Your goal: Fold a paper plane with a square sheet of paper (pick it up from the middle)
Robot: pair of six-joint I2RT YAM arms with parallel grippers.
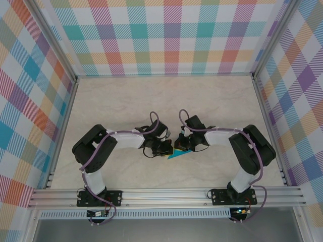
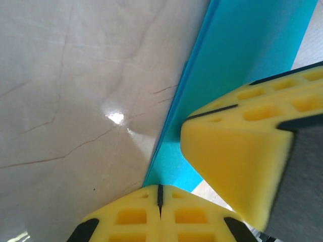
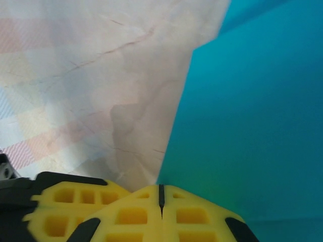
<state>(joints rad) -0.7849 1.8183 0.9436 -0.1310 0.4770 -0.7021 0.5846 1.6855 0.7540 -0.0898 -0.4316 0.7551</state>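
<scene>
The sheet of paper (image 1: 179,154) is teal, and from above it shows as a small pointed triangle on the table between the two arms. Close up, the paper (image 2: 242,50) has a layered folded edge. My left gripper (image 1: 164,148) is shut, its tips (image 2: 160,190) at that edge. My right gripper (image 1: 180,145) is shut too, its tips (image 3: 160,189) meeting the paper (image 3: 252,126) at its left border. I cannot tell whether either gripper pinches the paper or only touches it. The right gripper's yellow fingers (image 2: 237,166) lie over the paper, almost touching the left tips.
The table is pale marble (image 1: 166,101), with checked walls at the back and sides. An aluminium rail (image 1: 166,194) runs along the near edge by the arm bases. Both wrists crowd the middle of the table.
</scene>
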